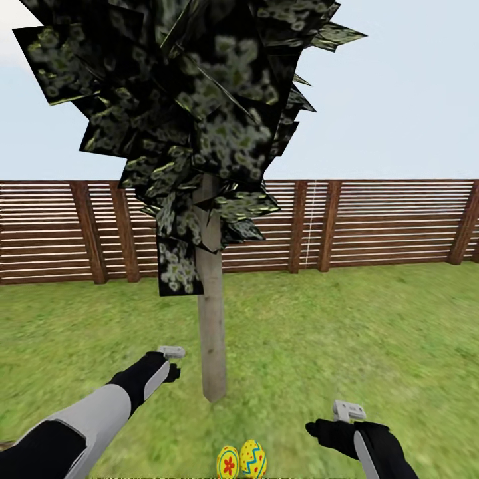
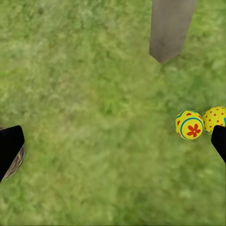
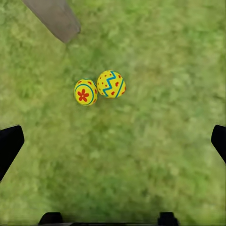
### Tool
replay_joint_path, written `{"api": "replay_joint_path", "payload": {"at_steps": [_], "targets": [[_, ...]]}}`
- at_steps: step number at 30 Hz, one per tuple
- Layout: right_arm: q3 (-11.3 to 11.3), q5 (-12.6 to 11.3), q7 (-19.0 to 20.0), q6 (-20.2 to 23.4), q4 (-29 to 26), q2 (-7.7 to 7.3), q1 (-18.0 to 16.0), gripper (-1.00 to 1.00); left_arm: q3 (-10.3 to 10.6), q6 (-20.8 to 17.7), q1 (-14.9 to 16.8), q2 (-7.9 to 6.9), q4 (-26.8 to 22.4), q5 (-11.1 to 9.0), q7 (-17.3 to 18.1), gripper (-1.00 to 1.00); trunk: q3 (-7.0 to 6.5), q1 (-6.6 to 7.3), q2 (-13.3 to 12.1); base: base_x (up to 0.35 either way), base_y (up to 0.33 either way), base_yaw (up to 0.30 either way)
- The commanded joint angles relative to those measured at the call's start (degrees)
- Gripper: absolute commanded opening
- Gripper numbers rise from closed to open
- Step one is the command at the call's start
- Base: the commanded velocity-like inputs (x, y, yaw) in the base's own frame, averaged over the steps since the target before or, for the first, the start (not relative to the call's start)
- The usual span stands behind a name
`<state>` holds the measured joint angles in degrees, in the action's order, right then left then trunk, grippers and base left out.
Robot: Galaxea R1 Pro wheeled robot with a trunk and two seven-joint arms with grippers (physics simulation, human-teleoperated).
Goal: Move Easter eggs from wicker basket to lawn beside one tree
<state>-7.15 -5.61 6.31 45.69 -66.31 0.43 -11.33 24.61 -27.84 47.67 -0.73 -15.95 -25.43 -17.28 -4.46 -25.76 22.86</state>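
Observation:
Two Easter eggs lie touching on the lawn (image 1: 346,332) just in front of the tree (image 1: 211,332). One has a red flower (image 1: 228,462) (image 3: 85,92) (image 2: 189,124). The other has blue zigzags (image 1: 253,459) (image 3: 111,84), and in the left wrist view its red-dotted side (image 2: 215,117) shows. My left gripper (image 1: 169,356) (image 2: 113,141) hangs open to the left of the trunk (image 2: 170,28), with nothing in it. My right gripper (image 1: 346,412) (image 3: 113,141) is open and empty to the right of the eggs. A brown sliver (image 2: 18,162) beside a left finger may be the wicker basket; I cannot tell.
A brown slatted fence (image 1: 372,226) closes the garden behind the tree. Dark blotched foliage (image 1: 199,100) hangs low over the trunk. Open grass spreads to both sides of the tree and toward the fence.

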Motion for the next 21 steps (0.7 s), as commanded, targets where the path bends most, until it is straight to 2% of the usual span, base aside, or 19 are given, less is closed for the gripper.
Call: {"api": "replay_joint_path", "payload": {"at_steps": [1,16,21], "targets": [[-0.16,-0.25,0.08,0.25,0.18,0.03,0.05,1.00,0.43,-0.13,-0.04,-0.05,-0.12,-0.59,-0.39,1.00,0.12,-0.02,0.05,0.000,0.000,0.104],[-0.15,0.06,-0.39,-0.34,3.15,-0.07,0.17,1.00,0.51,1.44,-0.66,-0.01,-0.05,-0.62,-0.46,1.00,1.02,-0.02,0.05,0.000,0.000,0.077],[-0.11,0.08,-0.49,-0.47,3.70,-0.07,0.17,1.00,0.52,1.47,-0.65,0.01,-0.05,-0.59,-0.51,1.00,1.23,-0.02,0.05,0.000,0.000,0.179]]}}
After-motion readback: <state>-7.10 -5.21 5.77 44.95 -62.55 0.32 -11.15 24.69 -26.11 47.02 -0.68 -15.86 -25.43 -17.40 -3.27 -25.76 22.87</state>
